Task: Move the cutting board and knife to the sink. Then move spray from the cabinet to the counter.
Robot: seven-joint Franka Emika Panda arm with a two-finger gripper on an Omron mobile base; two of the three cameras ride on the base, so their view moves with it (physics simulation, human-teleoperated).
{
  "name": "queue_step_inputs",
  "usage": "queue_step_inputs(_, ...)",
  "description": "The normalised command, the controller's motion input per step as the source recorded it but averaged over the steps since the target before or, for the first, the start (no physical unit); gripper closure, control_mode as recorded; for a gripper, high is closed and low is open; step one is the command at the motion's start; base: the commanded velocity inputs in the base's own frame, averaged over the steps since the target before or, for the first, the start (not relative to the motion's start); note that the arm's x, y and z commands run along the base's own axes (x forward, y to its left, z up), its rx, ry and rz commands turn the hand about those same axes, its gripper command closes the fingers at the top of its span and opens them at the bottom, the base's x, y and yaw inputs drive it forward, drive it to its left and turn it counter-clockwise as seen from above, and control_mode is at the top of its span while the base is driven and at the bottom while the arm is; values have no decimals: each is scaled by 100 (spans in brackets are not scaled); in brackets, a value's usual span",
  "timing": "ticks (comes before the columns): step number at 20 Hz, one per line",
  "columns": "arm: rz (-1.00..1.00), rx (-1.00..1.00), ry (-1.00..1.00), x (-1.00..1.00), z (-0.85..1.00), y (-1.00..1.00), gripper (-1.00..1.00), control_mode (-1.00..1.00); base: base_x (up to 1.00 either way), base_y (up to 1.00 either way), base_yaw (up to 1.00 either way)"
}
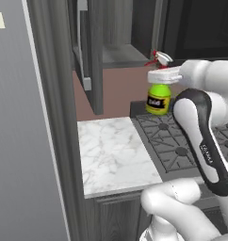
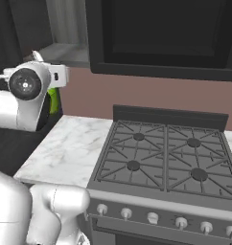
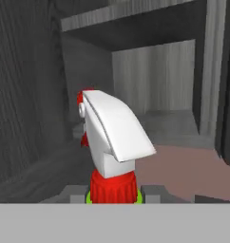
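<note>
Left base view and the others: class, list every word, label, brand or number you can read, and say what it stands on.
Spray bottle: yellow marks on its black label, too blurred to read.
Robot arm: small lettering along its dark band, too small to read.
Stove: its knobs carry no readable marks.

Kitchen: gas stovetop, marble counter

We count one spray bottle, lime green with a single red-and-white trigger nozzle. One cabinet hangs open, and we see one shelf inside it. One counter slab of white marble. One black stovetop carrying four burners, and along its front edge we make out six knobs.
</note>
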Motion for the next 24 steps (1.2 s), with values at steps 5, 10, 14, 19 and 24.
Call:
queue_step_inputs(5, 74, 0, 2, 0, -71, 0, 100, -100, 0, 0, 0)
queue_step_inputs(10, 67, 0, 1, 2, -65, 0, 100, -100, 0, 0, 0)
queue_step_inputs(14, 42, 1, 0, 2, -55, 0, 100, -100, 0, 0, 0)
queue_step_inputs(19, 13, 0, 0, 14, -53, 9, 100, -100, 0, 0, 0)
queue_step_inputs(24, 0, 0, 0, 16, -56, 10, 100, -100, 0, 0, 0)
